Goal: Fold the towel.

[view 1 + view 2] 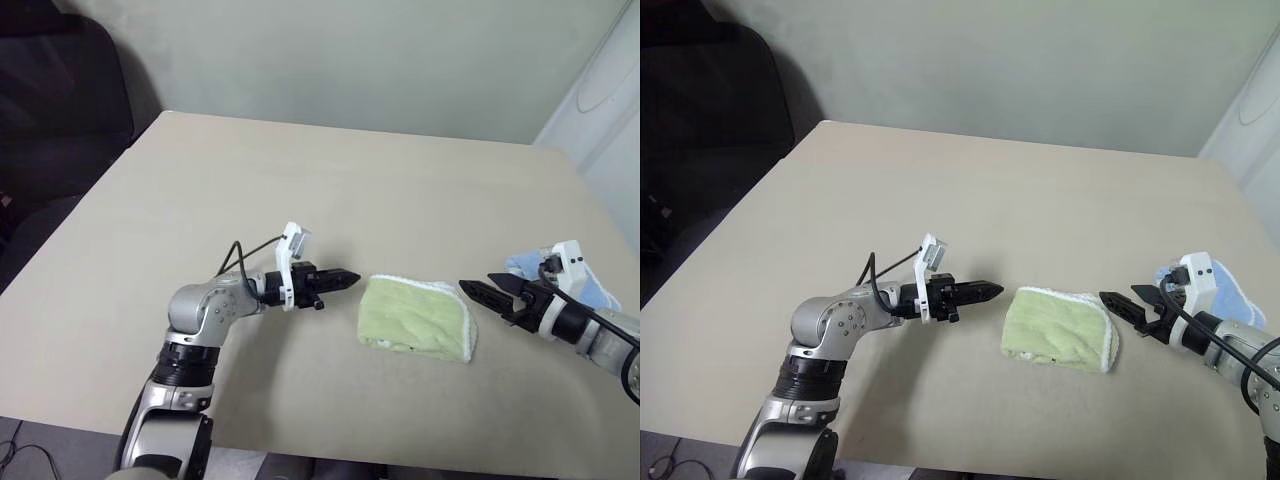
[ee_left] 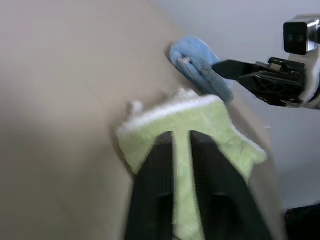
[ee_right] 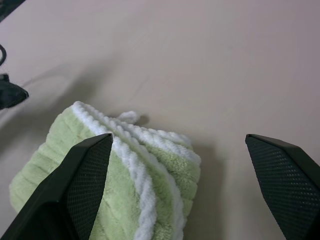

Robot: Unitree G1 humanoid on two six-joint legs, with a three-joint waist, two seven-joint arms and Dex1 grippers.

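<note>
The towel (image 1: 418, 318), light green with white stitched edging, lies folded into a small thick bundle on the beige table (image 1: 330, 180); a small loop tag (image 3: 131, 116) sticks out at one corner. My left gripper (image 1: 350, 279) hovers just left of the towel and points at it, its fingers (image 2: 155, 190) parted by a narrow gap with nothing between them. To the right of the towel, my right gripper (image 1: 476, 284) points back at it. It is wide open and empty, and its fingertips (image 3: 90, 165) straddle the towel's edged corner from above.
A smaller light blue cloth (image 1: 592, 287) lies at the table's right edge, behind my right wrist. A dark chair (image 1: 60, 90) stands off the back left corner. A white panel (image 1: 605, 100) rises at the far right. The table's front edge runs close below both arms.
</note>
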